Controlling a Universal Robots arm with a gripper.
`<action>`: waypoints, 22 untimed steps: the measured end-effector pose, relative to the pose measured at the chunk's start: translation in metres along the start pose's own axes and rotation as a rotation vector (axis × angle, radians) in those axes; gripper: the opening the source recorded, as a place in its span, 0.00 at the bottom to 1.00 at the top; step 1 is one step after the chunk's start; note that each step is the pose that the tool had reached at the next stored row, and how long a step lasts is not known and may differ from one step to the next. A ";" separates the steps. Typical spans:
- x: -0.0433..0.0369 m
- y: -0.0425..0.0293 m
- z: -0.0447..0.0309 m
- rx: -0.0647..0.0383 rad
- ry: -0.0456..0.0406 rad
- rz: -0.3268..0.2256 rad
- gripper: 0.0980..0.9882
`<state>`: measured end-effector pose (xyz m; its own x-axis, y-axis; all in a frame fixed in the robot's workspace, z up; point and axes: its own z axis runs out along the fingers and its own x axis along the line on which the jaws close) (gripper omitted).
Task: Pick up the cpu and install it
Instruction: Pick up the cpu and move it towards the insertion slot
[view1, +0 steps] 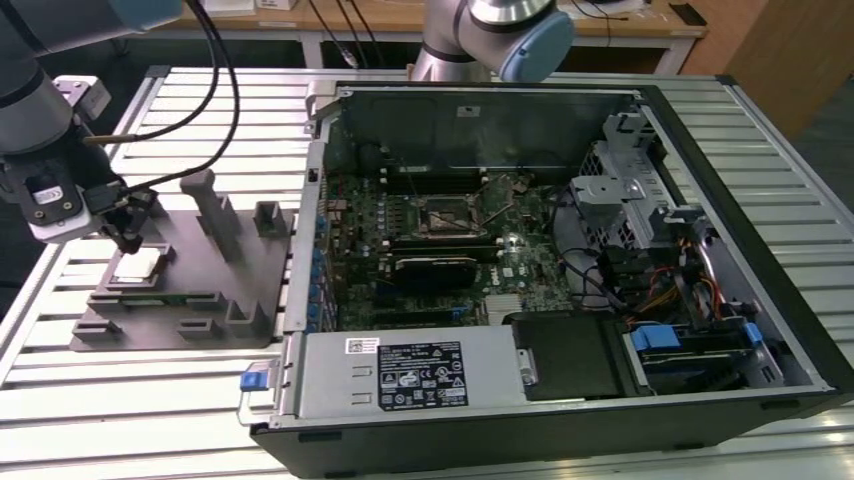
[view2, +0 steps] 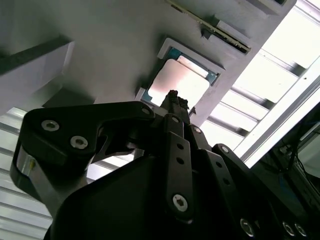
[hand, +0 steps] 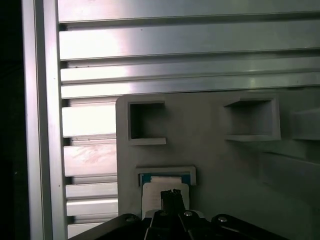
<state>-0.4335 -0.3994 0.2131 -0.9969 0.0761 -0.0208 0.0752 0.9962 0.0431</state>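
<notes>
The cpu is a small pale square chip lying flat in a recess of the grey fixture, at the exterior view's left. My gripper hangs straight over it, tips just above its near edge. In the second wrist view the cpu shows its silver top and blue-green rim beyond the gripper, whose dark fingers meet in one narrow point, shut with nothing between them. The first wrist view has the cpu right ahead of the gripper. Whether the tips touch the chip is unclear.
An open computer case lies on the slatted metal table, right of the fixture. Its motherboard carries a square black-framed socket. Tall posts rise from the fixture close beside my gripper. A second arm stands behind the case.
</notes>
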 end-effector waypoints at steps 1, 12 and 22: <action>0.0006 -0.0001 0.0012 0.000 0.0001 0.000 0.01; 0.0057 -0.0013 0.0140 0.000 0.0011 0.000 0.01; 0.0060 -0.0016 0.0180 0.002 0.0019 0.000 0.01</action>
<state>-0.4392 -0.3998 0.1950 -0.9969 0.0762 -0.0188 0.0753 0.9963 0.0416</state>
